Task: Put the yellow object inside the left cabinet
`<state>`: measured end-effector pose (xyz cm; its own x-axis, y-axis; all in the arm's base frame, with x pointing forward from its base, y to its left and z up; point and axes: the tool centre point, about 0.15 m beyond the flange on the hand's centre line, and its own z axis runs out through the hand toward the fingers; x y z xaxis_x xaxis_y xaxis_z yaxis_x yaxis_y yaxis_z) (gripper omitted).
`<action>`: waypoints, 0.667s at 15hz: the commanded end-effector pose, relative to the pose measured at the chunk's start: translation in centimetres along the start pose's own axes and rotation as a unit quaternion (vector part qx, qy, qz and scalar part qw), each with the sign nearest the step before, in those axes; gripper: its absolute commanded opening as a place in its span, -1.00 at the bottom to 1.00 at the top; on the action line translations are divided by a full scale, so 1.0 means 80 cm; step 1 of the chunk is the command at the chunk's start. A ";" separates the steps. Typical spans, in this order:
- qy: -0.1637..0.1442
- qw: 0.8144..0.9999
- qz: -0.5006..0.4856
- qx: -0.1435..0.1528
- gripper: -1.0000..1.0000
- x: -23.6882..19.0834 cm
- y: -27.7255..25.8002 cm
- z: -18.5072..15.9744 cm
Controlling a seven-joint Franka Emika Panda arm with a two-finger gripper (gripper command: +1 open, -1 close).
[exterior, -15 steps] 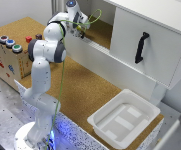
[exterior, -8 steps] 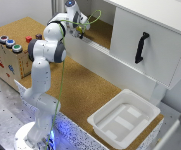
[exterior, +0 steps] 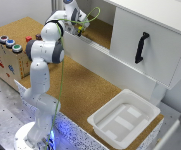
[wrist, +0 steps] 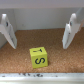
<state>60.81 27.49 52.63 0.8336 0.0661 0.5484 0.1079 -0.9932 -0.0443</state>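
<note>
The gripper has opened wider between the earlier exterior pictures and this one: the arm has risen slightly in its reach at the upper middle of the frame, its gripper (exterior: 80, 31) poised at the front edge of the left cabinet (exterior: 102, 31).

At the far left of the exterior view, a cardboard box (exterior: 7, 57) is sitting with coloured buttons on top. Right of it, the white arm (exterior: 44, 55) is rising from its base at the lower left, a thin green cable (exterior: 61, 75) trailing along it. Further right, the closed white door (exterior: 145, 47) is showing its black handle (exterior: 141, 47), and at the lower right a white tray (exterior: 122, 122) is resting on the cork table (exterior: 82, 92).

In the wrist view, the fingers (wrist: 7, 31) are standing wide apart, gripping nothing. The yellow object (wrist: 39, 56), a small cube marked with a dark letter, is lying on the cork-brown floor between them, touching neither, just behind the cabinet's white front lip (wrist: 42, 79).
</note>
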 end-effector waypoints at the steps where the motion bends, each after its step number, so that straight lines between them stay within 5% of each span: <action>1: 0.023 0.998 -0.052 0.024 1.00 -0.071 -0.001 -0.059; 10: -0.038 0.979 -0.187 0.066 1.00 -0.153 -0.027 -0.096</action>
<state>51.30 28.65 53.38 0.8152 0.3004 0.4952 0.3248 -0.9450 0.0386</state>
